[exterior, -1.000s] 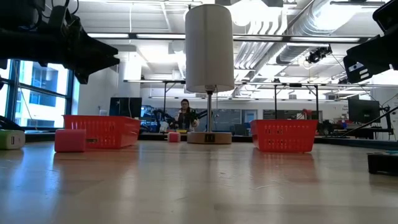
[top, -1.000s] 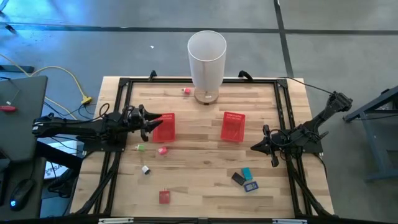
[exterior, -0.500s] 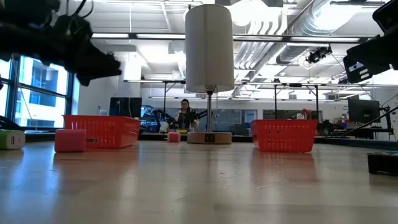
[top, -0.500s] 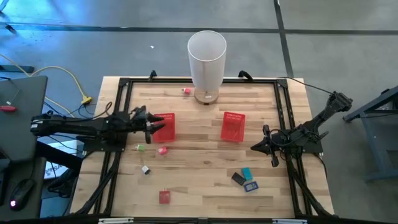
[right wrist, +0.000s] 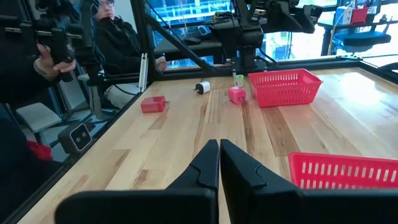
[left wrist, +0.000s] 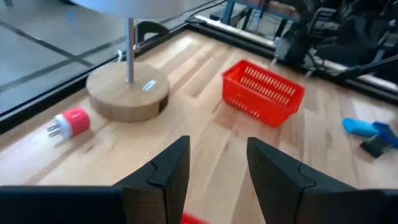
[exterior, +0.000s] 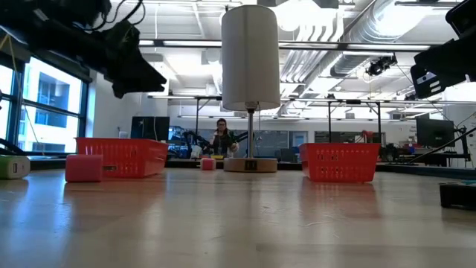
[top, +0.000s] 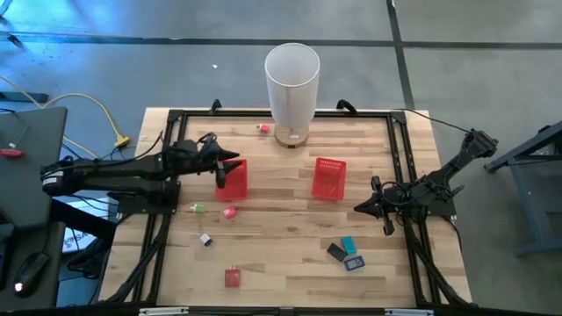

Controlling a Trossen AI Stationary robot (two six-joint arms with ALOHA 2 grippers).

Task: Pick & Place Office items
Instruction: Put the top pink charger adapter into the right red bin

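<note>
left gripper hovers above the left red basket, fingers apart, nothing between them. right gripper waits at the tabletop right edge, fingers together, empty. office items loose on the tabletop: green one, pink one and white one near the left basket, red block at front, teal one, black one and blue one front right, red plug just beside the white cylinder.

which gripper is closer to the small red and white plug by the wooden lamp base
Left. The left gripper hovers over the left red mesh basket, close to the small red and white plug. The right gripper waits far off at the table's right edge.
</note>
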